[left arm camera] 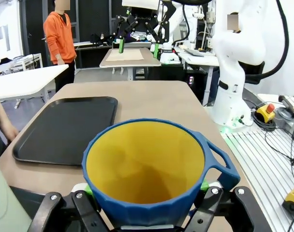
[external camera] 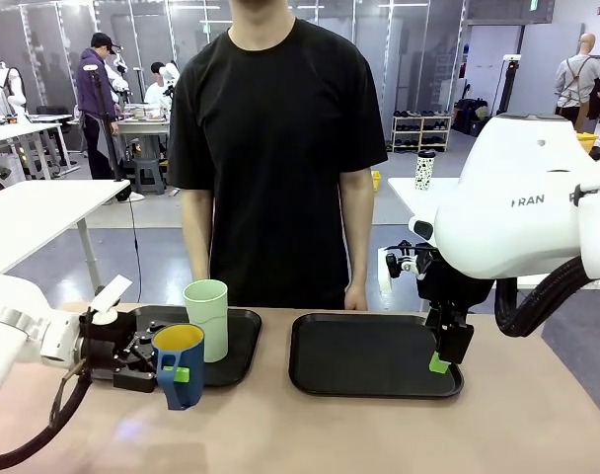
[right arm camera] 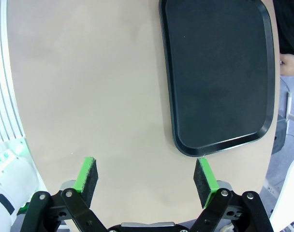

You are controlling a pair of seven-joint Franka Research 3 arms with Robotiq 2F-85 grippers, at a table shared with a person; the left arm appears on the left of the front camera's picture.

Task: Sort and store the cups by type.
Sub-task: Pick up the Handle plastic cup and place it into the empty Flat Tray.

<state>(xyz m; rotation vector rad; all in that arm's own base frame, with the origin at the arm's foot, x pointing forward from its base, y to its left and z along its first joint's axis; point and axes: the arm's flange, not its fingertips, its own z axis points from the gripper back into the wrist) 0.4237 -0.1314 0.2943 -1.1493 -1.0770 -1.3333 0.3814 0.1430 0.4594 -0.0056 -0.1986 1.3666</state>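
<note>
Left gripper (external camera: 160, 373) holds the blue mug (external camera: 179, 363): fingers clamped on its body from both sides, green pads (left arm camera: 205, 184) pressed against the blue wall in the left wrist view, mug upright, yellow inside facing up, handle toward the robot's side in the front view. The mug is held well above the tabletop (external camera: 310, 434) at the near edge of the left tray (external camera: 243, 341). The mint-green tumbler (external camera: 207, 318) stands upright on that left tray, just behind the mug. The right tray (external camera: 364, 357) lies bare, off to the mug's right across the gap between trays, its long axis running across the table. Right gripper (external camera: 441, 361) hangs over the right tray's near right corner, fingers spread wide, holding nothing. Judgement: sorting by type likely sends the mug sideways onto the right tray; the left arm already carries it, so it is the nearer one.
</note>
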